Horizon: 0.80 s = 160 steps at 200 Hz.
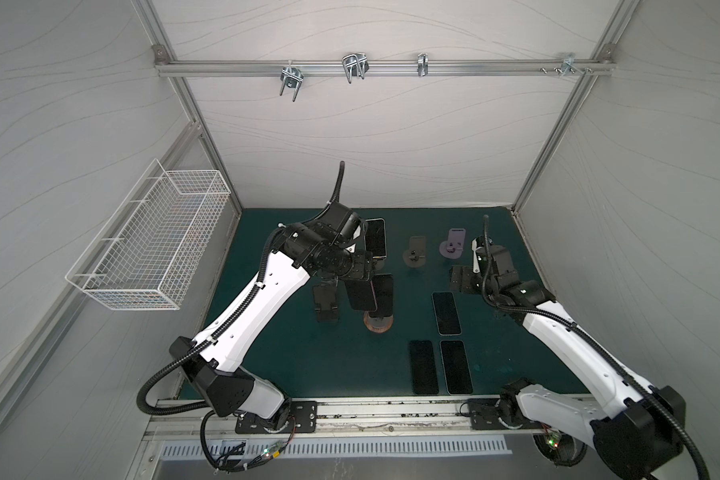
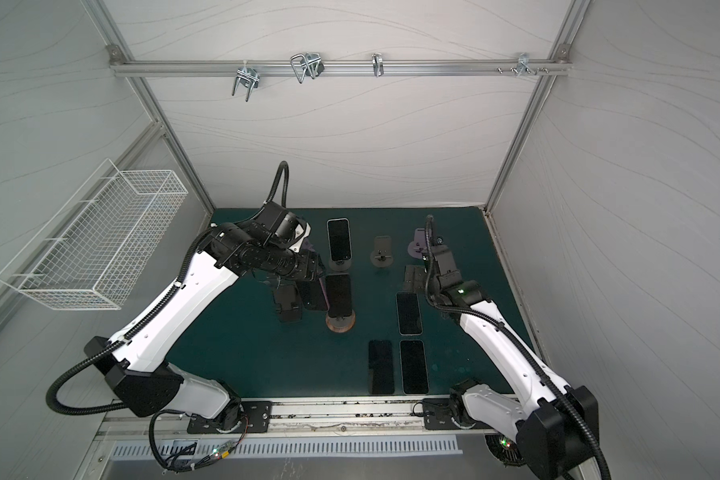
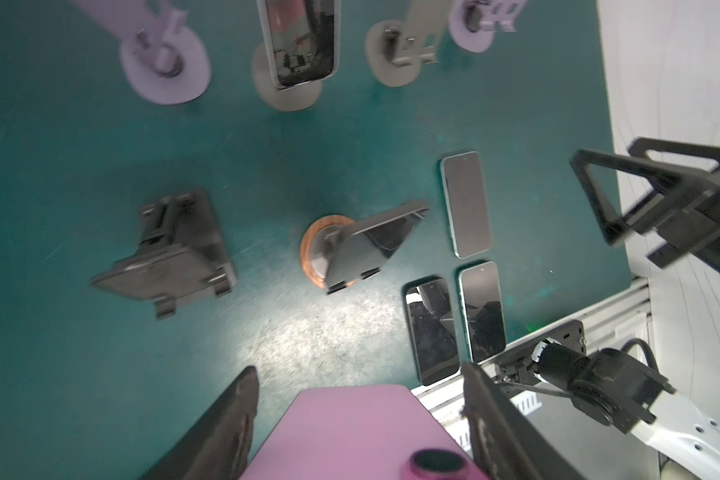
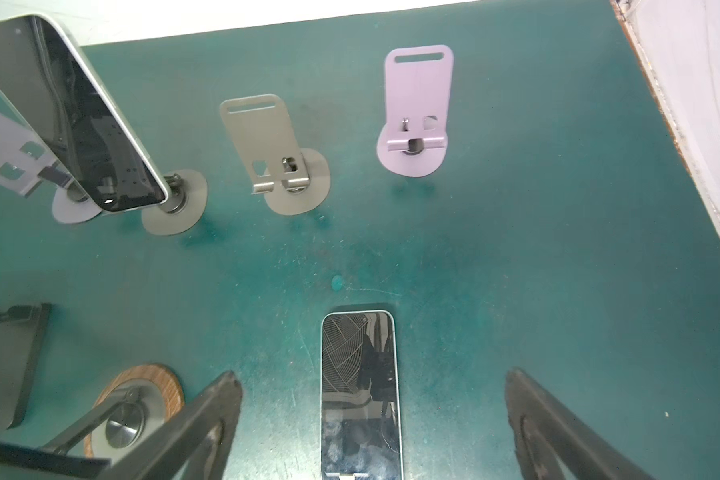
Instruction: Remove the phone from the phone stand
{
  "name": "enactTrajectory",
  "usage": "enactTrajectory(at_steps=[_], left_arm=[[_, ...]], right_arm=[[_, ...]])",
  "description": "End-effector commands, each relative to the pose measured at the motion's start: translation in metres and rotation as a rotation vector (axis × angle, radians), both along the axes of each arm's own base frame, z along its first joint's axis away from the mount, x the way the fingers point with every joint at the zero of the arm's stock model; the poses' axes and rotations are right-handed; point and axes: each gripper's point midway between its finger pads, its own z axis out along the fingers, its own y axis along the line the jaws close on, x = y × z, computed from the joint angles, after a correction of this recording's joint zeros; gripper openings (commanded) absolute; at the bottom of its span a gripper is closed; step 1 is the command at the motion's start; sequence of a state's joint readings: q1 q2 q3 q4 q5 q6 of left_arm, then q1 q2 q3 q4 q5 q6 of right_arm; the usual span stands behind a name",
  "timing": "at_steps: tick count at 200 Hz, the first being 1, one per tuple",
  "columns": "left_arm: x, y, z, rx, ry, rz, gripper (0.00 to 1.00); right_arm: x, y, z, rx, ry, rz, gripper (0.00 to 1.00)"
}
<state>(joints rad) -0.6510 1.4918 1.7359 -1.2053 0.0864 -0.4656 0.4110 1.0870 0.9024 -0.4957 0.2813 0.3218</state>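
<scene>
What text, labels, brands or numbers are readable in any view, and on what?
No text can be read in any view.
Pink phone back, between the left fingers: plain, no logo showing.
Flat phones: screens dark, reflections only.
Purple stand and grey stand: unmarked.
Possible pale sticker by the front cables: too small to read.

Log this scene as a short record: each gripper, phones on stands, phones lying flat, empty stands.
left gripper: shut on pink phone, held in the air
right gripper: open, empty, by a flat phone
phones on stands: two, rear phone and wood-base phone
flat phones: three on the mat
empty stands: black stand, grey stand, lilac stand, second lilac stand
</scene>
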Motion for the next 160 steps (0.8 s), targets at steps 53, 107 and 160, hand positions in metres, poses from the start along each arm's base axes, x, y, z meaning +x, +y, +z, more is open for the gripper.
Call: enactTrajectory(at_steps=[53,107,160], left_arm=[[-0.009,-0.093,0.020,-0.049,-0.068,-0.112,0.53],[0.003,-0.120,0.003,0.007,-0.123,-0.051,0.53],[0.017,-0.139,-0.018,0.051,-0.144,0.058,0.51]], right_arm=[[-0.011,-0.046,0.024,0.007,-0.067,-0.134,0.99],[-0.026,-0.073,0.026,-0.027,-0.080,-0.218,0.99],[-0.039,-0.090,0.031,-0.040,-0.103,-0.280,0.99]])
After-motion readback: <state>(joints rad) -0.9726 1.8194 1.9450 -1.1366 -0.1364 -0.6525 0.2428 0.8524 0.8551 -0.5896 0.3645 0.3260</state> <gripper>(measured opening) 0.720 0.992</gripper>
